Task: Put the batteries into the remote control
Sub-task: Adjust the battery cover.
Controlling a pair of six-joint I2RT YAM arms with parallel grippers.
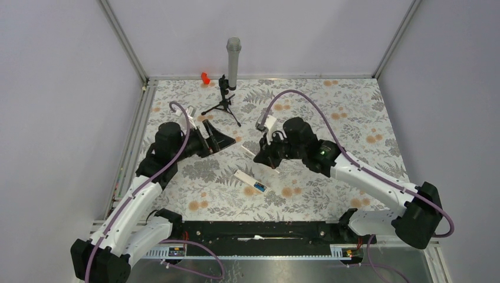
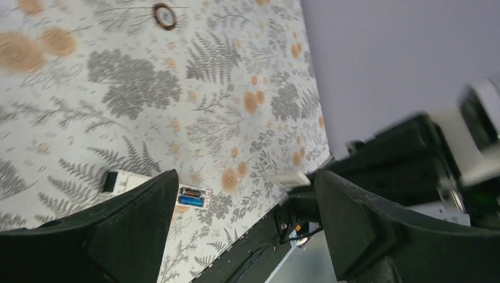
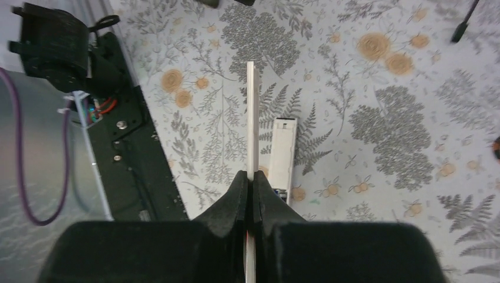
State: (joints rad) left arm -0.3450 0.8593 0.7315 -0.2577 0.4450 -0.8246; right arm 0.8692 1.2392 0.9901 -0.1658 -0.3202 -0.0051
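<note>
Left gripper hangs above the counter on the left side, fingers spread wide, nothing between them. Right gripper sits near mid-counter with its fingers pinched shut on a thin white panel. In the right wrist view the panel is edge-on and sticks out past the fingertips. In the top view it shows as a short white strip angled toward the left arm and lifted off the surface. Remote control lies flat on the fern-print counter just in front of the right gripper, nearer the arm bases, diagonal, untouched by either gripper. Its compartment at the near-right end is uncovered, with a blue battery inside. The left wrist view shows the same blue cell in the open bay, and the remote's white body is partly hidden behind one finger. Cannot tell if two cells are seated. In the right wrist view the remote lies just beside the held panel, roughly parallel to it and below it. A small tripod stand with a grey microphone is at the back of the counter, with a small red object just to its left by the wall.
</note>
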